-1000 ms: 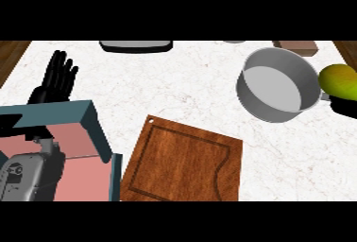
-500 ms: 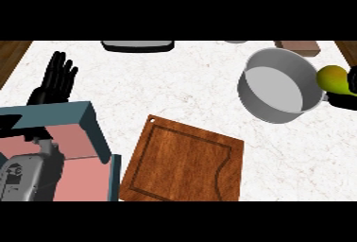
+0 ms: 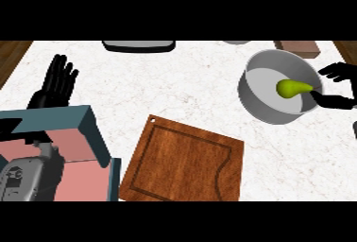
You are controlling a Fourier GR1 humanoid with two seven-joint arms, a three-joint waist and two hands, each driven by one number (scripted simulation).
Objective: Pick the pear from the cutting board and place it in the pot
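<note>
Yellow-green pear (image 3: 291, 88) is lying inside the grey pot (image 3: 259, 99); right hand (image 3: 337, 87) is hovering beside it, fingers released; left hand (image 3: 54, 87) resting, fingers straight.

The yellow-green pear (image 3: 292, 88) lies in the round grey metal pot (image 3: 259, 102), which stands behind and to the right of the brown wooden cutting board (image 3: 182, 165).

Right hand (image 3: 337, 86) sits at the view's right edge, fingers and thumb spread apart (nothing between them). Left hand (image 3: 54, 87) rests open at the left, fingers straight, pointing up.
</note>
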